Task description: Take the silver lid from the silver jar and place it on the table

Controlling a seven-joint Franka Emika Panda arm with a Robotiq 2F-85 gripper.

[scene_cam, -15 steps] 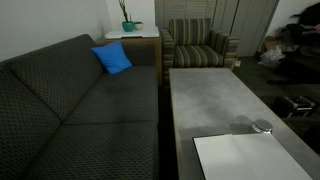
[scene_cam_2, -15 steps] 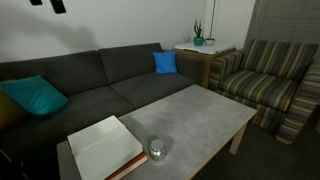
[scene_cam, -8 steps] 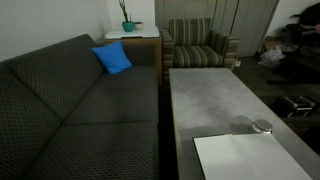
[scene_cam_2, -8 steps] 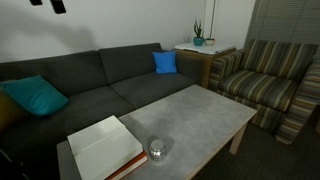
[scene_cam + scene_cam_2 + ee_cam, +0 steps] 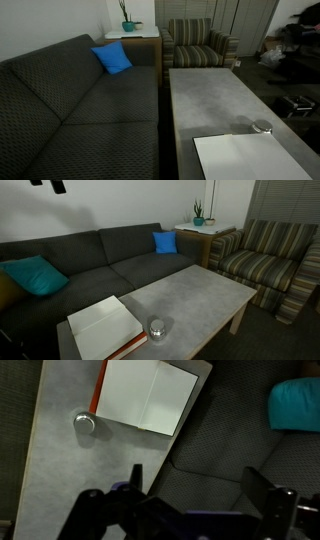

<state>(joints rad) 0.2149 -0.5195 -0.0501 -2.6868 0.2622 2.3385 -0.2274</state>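
The silver jar (image 5: 86, 429) stands on the grey table (image 5: 55, 485) with the silver lid (image 5: 85, 422) on top of it, next to an open white book (image 5: 150, 395). The jar also shows in both exterior views (image 5: 262, 127) (image 5: 157, 331), near one end of the table (image 5: 210, 95) (image 5: 200, 290). In the wrist view my gripper (image 5: 198, 485) is open and empty. It hangs high above the table's edge and the sofa, well away from the jar. Two dark pieces (image 5: 58, 185) at the top edge of an exterior view may be another part of it or of my arm.
A dark grey sofa (image 5: 90, 260) runs along the table, with a blue cushion (image 5: 165, 242) and a teal cushion (image 5: 35, 277). A striped armchair (image 5: 270, 260) and a wooden side table with a plant (image 5: 198, 225) stand beyond the table's far end.
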